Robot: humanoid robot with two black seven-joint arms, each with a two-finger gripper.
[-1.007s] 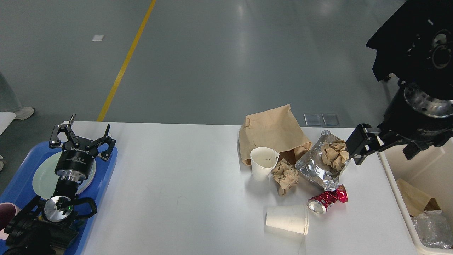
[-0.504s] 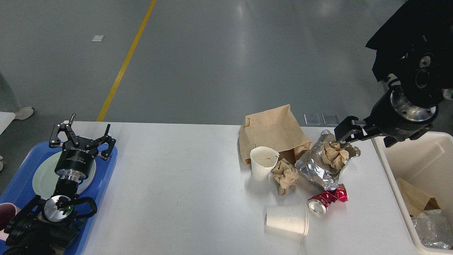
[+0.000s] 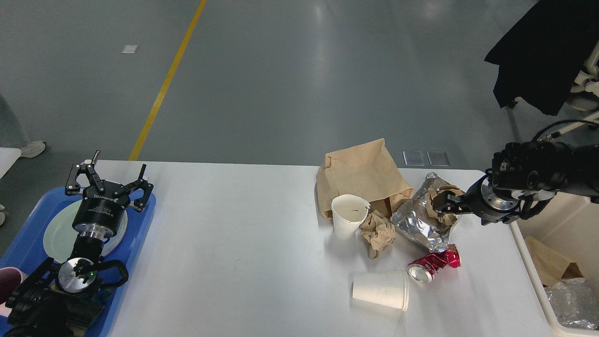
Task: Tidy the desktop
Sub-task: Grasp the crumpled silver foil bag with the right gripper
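Note:
The white desktop point(image 3: 234, 243) carries a pile of rubbish on its right half. The pile holds a brown paper bag point(image 3: 362, 171), an upright white paper cup point(image 3: 348, 216), a crumpled brown paper ball point(image 3: 378, 230), a silver foil bag point(image 3: 419, 228), a crushed red can point(image 3: 433, 264) and a white cup on its side point(image 3: 380, 290). A second brown paper wad point(image 3: 448, 193) lies on the foil bag. My right gripper point(image 3: 443, 209) reaches in from the right with its dark fingers towards this wad. Far left, my left gripper point(image 3: 110, 177) stands open and empty over the blue tray point(image 3: 140, 224).
A pale green plate point(image 3: 54, 236) lies in the blue tray, and a pink cup point(image 3: 7, 281) shows at the bottom left. Off the desktop's right end a cream bin point(image 3: 557, 224) holds brown paper and clear plastic. Grey floor lies beyond the far edge.
My right arm has swung down and left from above the bin, bringing its gripper above the paper wad on the foil bag. The left arm has not moved.

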